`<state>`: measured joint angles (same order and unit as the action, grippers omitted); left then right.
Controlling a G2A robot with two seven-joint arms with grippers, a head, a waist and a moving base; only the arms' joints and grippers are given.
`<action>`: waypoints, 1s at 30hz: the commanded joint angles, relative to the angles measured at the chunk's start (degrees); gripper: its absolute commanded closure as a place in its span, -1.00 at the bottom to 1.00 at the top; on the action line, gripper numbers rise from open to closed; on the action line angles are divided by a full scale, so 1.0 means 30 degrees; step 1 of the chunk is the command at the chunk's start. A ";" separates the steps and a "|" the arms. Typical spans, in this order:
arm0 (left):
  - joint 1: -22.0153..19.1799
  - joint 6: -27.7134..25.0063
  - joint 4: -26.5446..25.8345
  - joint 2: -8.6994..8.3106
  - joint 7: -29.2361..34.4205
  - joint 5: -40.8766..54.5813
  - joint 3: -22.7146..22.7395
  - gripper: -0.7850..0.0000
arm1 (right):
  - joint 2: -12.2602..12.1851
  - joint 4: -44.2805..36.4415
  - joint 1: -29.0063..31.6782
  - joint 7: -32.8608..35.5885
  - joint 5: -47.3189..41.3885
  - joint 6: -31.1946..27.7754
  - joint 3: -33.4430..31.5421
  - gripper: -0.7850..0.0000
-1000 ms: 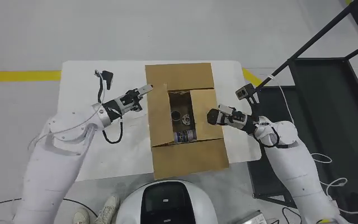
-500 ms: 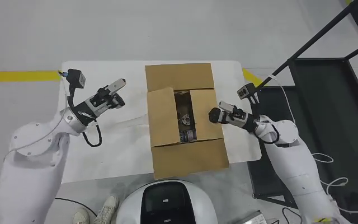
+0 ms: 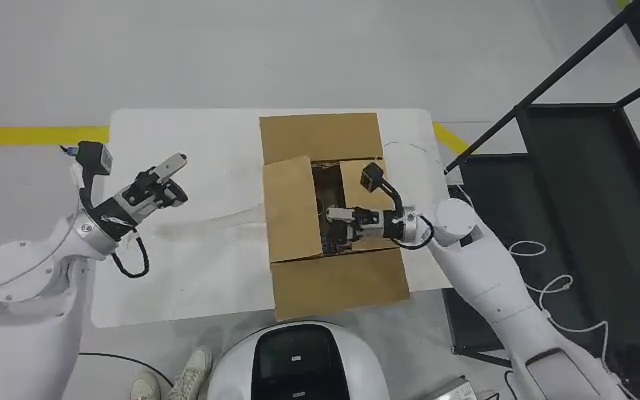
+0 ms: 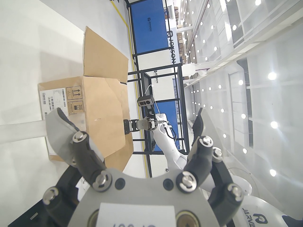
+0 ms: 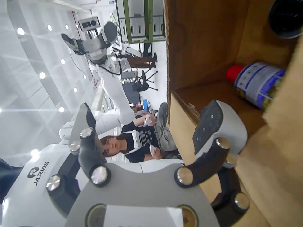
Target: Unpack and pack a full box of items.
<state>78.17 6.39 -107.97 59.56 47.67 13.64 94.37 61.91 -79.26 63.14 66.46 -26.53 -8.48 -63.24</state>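
Brown cardboard marks the box (image 3: 293, 210), which stands right of the middle of the white counter (image 3: 200, 130) and reaches from the far edge almost to the near edge, with its far and near flaps folded out. From above, the left arm is stretched out over the left part of the counter, well apart from the box, and the left claw (image 3: 175, 178) hangs released above the bare top. The right arm bends in from the right edge, forearm lying across the right flap, and the right claw (image 3: 338, 218) sits in the box's opening.

From the left wrist, the left claw (image 4: 129, 119) has its fingers spread wide and holds nothing. The box's outer side carries a white shipping label with barcodes and two printed handling symbols, too small to read.

From the right wrist, the right claw (image 5: 148, 112) is spread wide and empty; one ribbed finger (image 5: 208, 124) is over the inner edge of the box. Deeper inside lie a jar (image 5: 258, 83) with a blue label and red lid, and a dark round thing (image 5: 285, 16).
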 commanded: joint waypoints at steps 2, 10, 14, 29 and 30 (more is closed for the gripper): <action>-0.0211 0.0151 0.0154 -0.0053 0.0125 0.0250 0.0278 -1.00 | 0.0312 -0.0180 -0.0683 0.0177 0.0055 -0.0069 0.1270 -1.00; -0.0186 0.0161 0.0113 -0.0163 0.0189 0.1358 0.1247 -1.00 | 0.1492 -0.0528 -0.2784 -0.0613 -0.0482 -0.1024 0.4532 -1.00; -0.0097 -0.0055 0.0166 -0.0188 0.0349 0.2207 0.1548 -1.00 | 0.2103 -0.0449 -0.3780 -0.0686 -0.0557 -0.1535 0.6013 -1.00; -0.2633 0.0925 0.3070 -0.0081 0.1186 0.1391 -0.2724 -1.00 | 0.4083 0.4090 -0.6333 -0.0321 -0.1683 -0.1386 0.9191 -1.00; -0.2827 0.1043 0.3334 -0.0072 0.0983 0.0924 -0.3043 -1.00 | 0.4104 0.4287 -0.6362 -0.0263 -0.1781 -0.1443 0.9110 -1.00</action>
<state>70.20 9.17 -98.78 59.32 51.19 17.80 86.23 74.18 -66.92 44.12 65.53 -31.65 -12.68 -35.70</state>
